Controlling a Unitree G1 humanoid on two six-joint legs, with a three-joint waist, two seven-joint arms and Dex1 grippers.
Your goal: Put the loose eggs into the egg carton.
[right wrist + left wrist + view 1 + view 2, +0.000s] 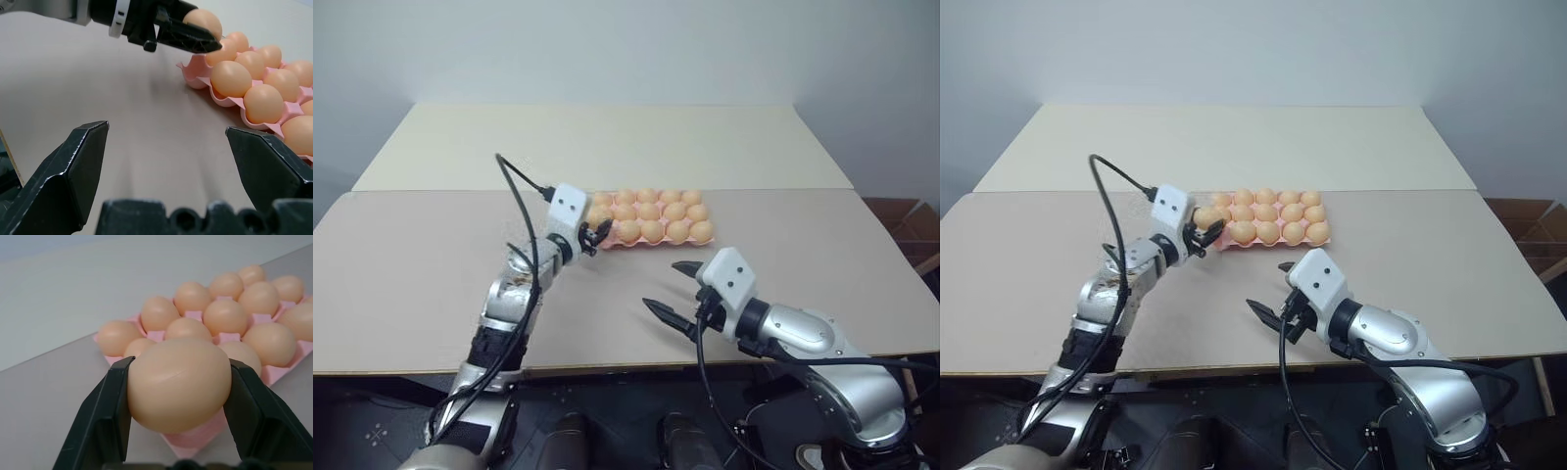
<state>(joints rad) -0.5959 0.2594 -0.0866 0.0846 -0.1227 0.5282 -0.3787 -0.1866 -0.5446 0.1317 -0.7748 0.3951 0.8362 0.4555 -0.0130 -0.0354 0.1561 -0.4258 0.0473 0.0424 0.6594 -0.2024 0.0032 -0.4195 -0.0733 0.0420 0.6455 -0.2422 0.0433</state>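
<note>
While my left gripper pinches one loose egg between its two black fingers, I hold it raised above the table, at the near left corner of the egg carton. From the left wrist view the egg sits crosswise between the pads, one finger pressed to each side, its smooth orange-tan shell bulging out in front of them. Beyond it lies the pink moulded tray, its pockets holding eggs in rows; the corner pocket just below the held egg is hidden by the egg itself, so I cannot tell whether it is free. In the head views the carton lies flat on the beige table, a little past the middle, with three rows of eggs showing.

My right gripper hangs nearer to me and to the right, well apart from the carton's near edge, with its fingers spread wide and nothing between them. Its wrist view looks across bare tabletop between the two parted fingers toward the scalloped edge of the carton, and it shows my left gripper with the egg over the tray's corner.

A second, paler tabletop adjoins the far side of the beige one.
</note>
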